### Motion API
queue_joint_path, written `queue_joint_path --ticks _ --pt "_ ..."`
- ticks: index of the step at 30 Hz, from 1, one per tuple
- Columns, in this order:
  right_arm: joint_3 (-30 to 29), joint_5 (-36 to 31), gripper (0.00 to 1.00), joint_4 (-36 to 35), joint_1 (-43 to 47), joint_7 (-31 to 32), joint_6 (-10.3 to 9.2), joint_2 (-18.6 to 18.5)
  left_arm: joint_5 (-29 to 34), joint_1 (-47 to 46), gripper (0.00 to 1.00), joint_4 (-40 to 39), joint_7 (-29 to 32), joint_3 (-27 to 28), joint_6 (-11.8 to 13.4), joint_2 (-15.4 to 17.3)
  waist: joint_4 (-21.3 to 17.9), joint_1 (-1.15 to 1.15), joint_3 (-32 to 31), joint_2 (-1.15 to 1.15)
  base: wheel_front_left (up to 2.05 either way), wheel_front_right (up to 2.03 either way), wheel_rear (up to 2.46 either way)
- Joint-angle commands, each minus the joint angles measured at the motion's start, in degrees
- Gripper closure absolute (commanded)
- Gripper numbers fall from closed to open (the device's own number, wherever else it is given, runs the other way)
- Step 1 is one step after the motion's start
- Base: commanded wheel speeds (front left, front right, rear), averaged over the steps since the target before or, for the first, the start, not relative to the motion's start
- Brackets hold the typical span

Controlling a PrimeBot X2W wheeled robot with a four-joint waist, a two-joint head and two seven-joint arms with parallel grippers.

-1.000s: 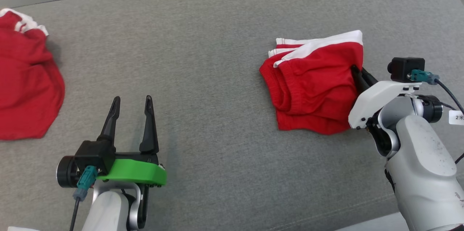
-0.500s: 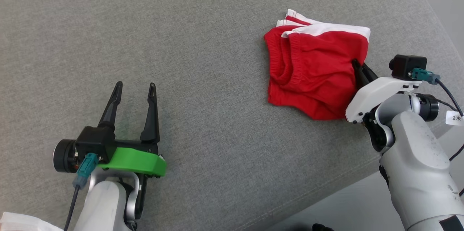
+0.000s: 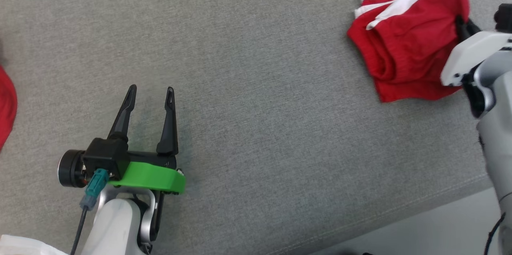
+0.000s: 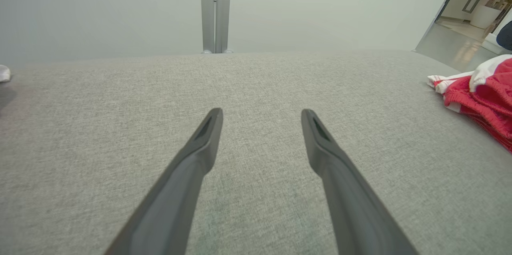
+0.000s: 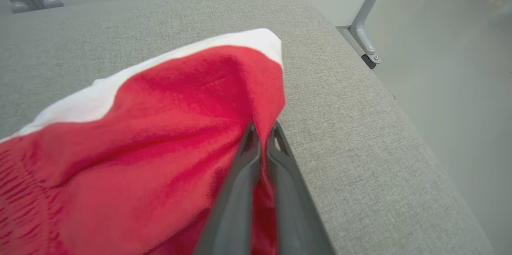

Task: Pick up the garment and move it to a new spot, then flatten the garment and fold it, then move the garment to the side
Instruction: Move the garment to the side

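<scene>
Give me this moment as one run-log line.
right gripper: shut on folded red shorts | left gripper: open, empty, over grey cushion | shorts: near cushion's right edge

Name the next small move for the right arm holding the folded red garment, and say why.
Probably open the right pincer and back off. It is shut on the edge of the folded red garment, which rests near the right end of the grey cushion, so the move aside looks nearly done.

Grey fabric cushion [image 3: 256, 47]; pale wall [image 4: 120, 7]; metal post [image 4: 216, 7].
</scene>
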Motion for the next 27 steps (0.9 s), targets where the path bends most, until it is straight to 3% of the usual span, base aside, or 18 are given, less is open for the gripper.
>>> queue_joint_path --ticks 1,10,17,19,20,27 --pt "-0.94 -1.42 1.00 0.94 -1.66 0.24 -0.10 -2.03 -0.03 -0.11 0.00 -0.45 0.28 -0.07 0.27 0.36 2.78 -0.01 0.94 0.00 0.00 0.00 0.00" --pt "-7.66 -8.17 1.00 5.16 -7.94 1.41 -0.10 -10.07 -0.05 0.04 0.00 -2.13 0.60 -0.80 0.45 0.70 6.58 -0.01 3.20 0.00 0.00 0.00 0.00" --pt "-11.78 -14.45 1.00 6.17 -10.18 0.92 -0.10 -12.59 0.01 -0.21 0.00 -2.65 0.49 -1.30 0.78 0.67 7.71 -0.01 4.40 0.00 0.00 0.00 0.00" --pt "-12.98 -16.48 0.51 6.25 -10.62 -0.12 -0.10 -12.18 0.00 -0.35 0.00 -2.43 0.39 -1.38 0.90 0.72 7.73 -0.01 4.65 0.00 0.00 0.00 0.00" --pt "-13.67 -17.67 0.00 6.11 -10.60 -0.70 -0.10 -11.52 0.00 -0.41 0.00 -2.30 0.33 -1.46 0.95 0.68 7.69 -0.01 4.66 0.00 0.00 0.00 0.00" --pt "-17.98 -23.24 0.00 6.30 -10.84 -5.30 -0.10 -8.81 -0.23 -1.21 0.00 -1.36 -0.02 -2.16 0.95 0.36 7.62 -0.01 4.10 0.00 0.00 0.00 0.00"
